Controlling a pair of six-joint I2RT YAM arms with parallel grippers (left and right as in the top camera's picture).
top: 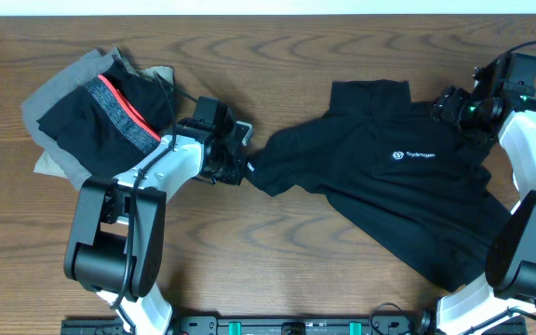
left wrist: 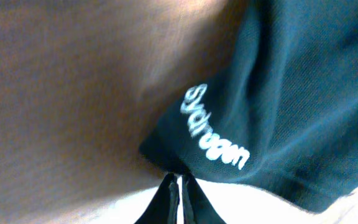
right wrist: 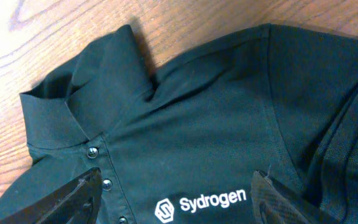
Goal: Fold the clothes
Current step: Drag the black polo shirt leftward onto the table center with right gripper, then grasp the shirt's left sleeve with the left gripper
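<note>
Of the clothes, a black short-sleeved polo shirt (top: 408,191) with a white Sydrogen chest logo lies spread across the middle and right of the table. Its left sleeve (left wrist: 278,93), with white lettering near the hem, reaches toward my left gripper (top: 242,166). In the left wrist view that gripper (left wrist: 180,179) is shut, pinching the sleeve's hem corner. My right gripper (top: 449,104) hovers open over the collar end. In its wrist view the fingers (right wrist: 79,193) straddle the chest logo (right wrist: 207,204), below the collar (right wrist: 73,93) and buttons.
A pile of other clothes (top: 100,116), grey, tan and black with a red band, lies at the far left beside the left arm. Bare wooden table (top: 277,56) runs along the back. Both arm bases stand at the front edge.
</note>
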